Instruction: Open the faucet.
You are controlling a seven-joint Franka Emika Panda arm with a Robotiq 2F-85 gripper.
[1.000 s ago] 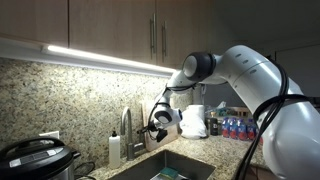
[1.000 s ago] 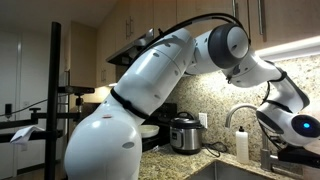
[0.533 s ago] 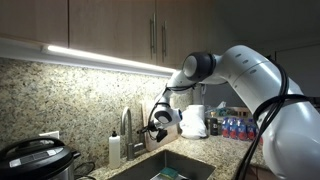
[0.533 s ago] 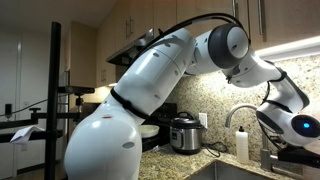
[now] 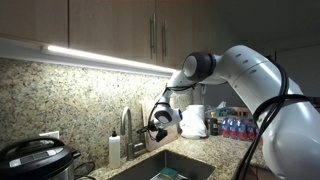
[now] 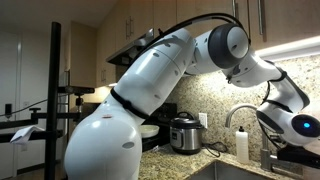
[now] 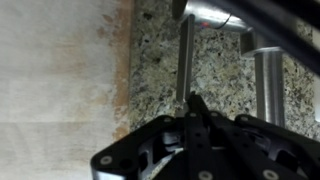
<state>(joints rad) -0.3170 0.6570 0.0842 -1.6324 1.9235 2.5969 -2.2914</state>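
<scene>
One gripper (image 5: 152, 126) close beside faucet (image 5: 127, 125); fingers (image 7: 187, 118) pressed together, tips near its stem, granite backsplash (image 7: 150, 60) behind

I'm watching the gripper (image 5: 153, 128) hanging just beside the faucet (image 5: 126, 128), and the open sink basin (image 5: 175, 166) is giving me free room underneath. The white soap bottle (image 5: 115, 150) is standing near the faucet's other side (tight going there), while the granite backsplash (image 5: 80, 100) is closing off everything behind and the cabinets (image 5: 120, 25) are capping the space overhead. Water bottles (image 5: 235, 128) are crowding the counter past the sink, and the rice cooker (image 5: 35, 160) is sitting well apart. In the wrist view I'm seeing a slim steel rod (image 7: 185, 55) and a thicker steel post (image 7: 268, 85) standing ahead, with bare granite showing between them.
</scene>
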